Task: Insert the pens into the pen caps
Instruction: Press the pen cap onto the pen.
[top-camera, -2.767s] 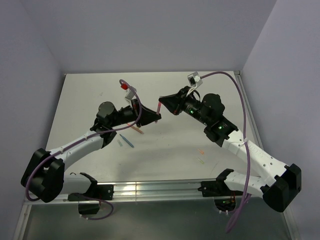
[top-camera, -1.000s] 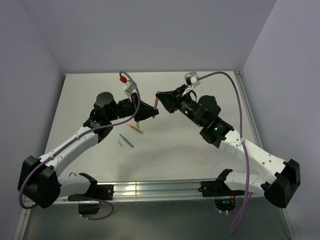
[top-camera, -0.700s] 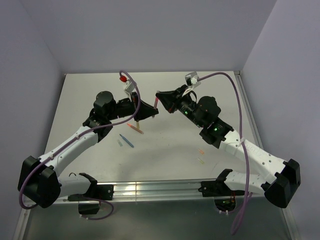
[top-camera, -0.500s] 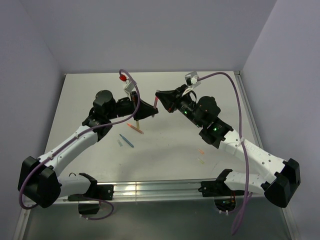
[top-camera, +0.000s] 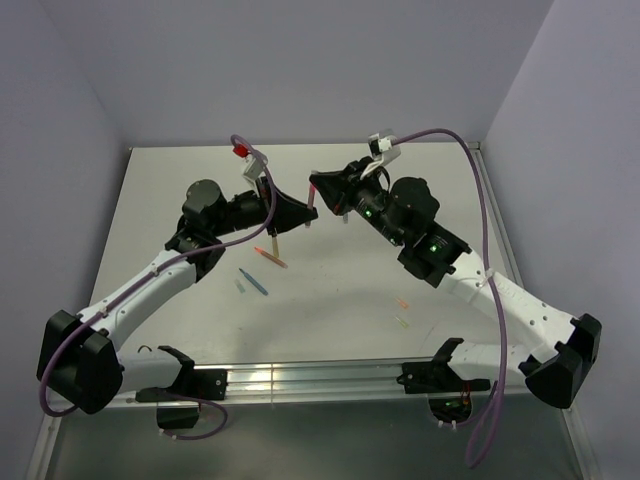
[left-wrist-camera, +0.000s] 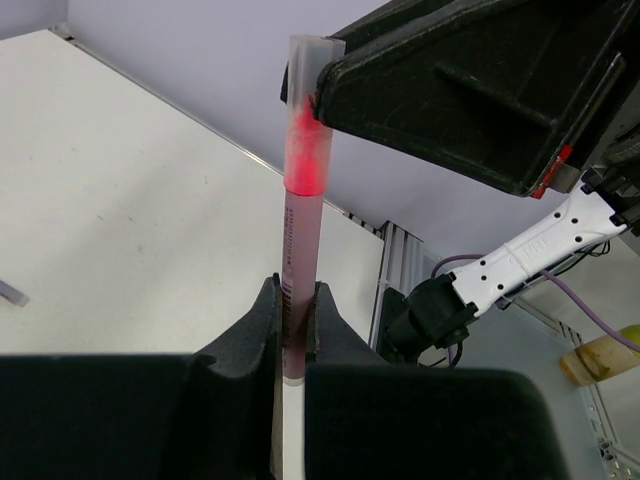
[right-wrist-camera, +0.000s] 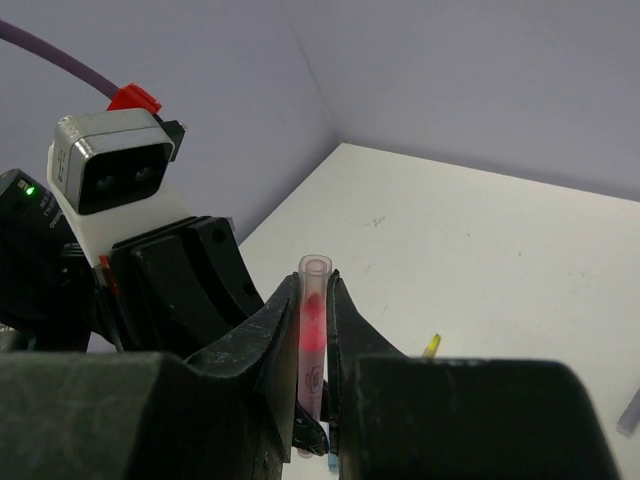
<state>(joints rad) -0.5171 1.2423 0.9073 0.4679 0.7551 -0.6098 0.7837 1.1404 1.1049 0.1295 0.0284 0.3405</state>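
- Both arms sit higher and closer to the upper centre of the overhead view than a second ago. The right arm has swung left toward its partner.
- The left gripper (left-wrist-camera: 294, 318) is clamped on the lower shaft of the pink-red pen (left-wrist-camera: 297, 240), which it holds upright in mid-air above the counter (top-camera: 340, 280).
- The right gripper (right-wrist-camera: 313, 310) is closed around the clear cap (left-wrist-camera: 308, 100) at the pen's upper end.
- The red tip glows through the cap wall, so the tip is already inside.
- Judgement: this pair is mid-insertion. I cannot tell whether it is fully seated. A straight push along the shaft looks like what remains.
- Loose on the counter at centre left lie an orange pen (top-camera: 271, 257) and a blue pen (top-camera: 253, 282).
- Lower right, well apart from them, lie an orange cap (top-camera: 403, 303) and a yellow-green cap (top-camera: 400, 322), not yet paired.
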